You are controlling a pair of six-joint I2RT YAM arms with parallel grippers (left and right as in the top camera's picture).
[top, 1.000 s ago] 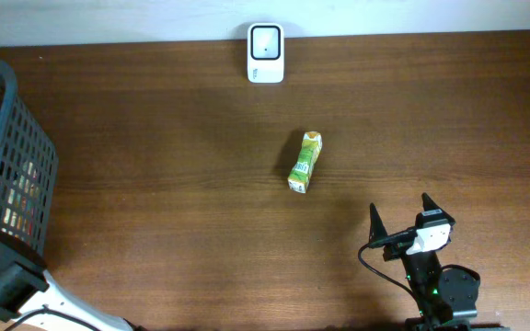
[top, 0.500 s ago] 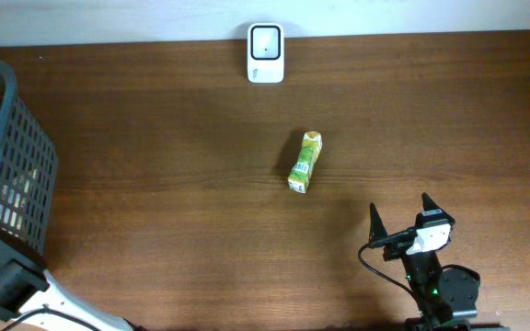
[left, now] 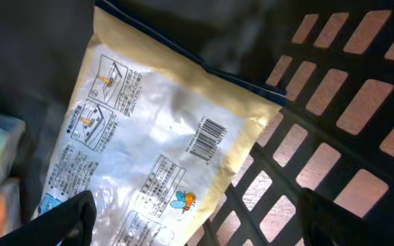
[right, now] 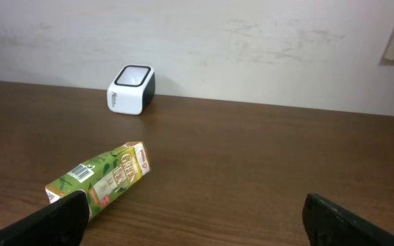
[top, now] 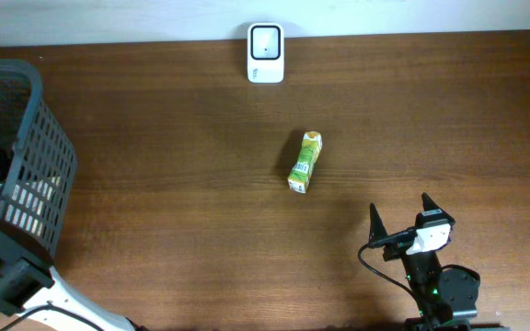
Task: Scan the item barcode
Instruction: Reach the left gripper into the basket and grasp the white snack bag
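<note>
Green tea carton [top: 305,162] lies on its side mid desk [top: 155,230], nothing touching it. White barcode scanner [top: 266,53] sits well apart at far edge by the wall. R gripper [top: 400,204] is near the front edge, jaws released wide & empty; in wrist view the carton is ahead, to its L. L gripper [left: 200,215] is inside the dark basket [top: 49,156] at the desk's L end, jaws spread over a yellow-edged snack bag [left: 156,137], its barcode [left: 206,138] facing up. Contact w/ bag: can't tell.
</note>
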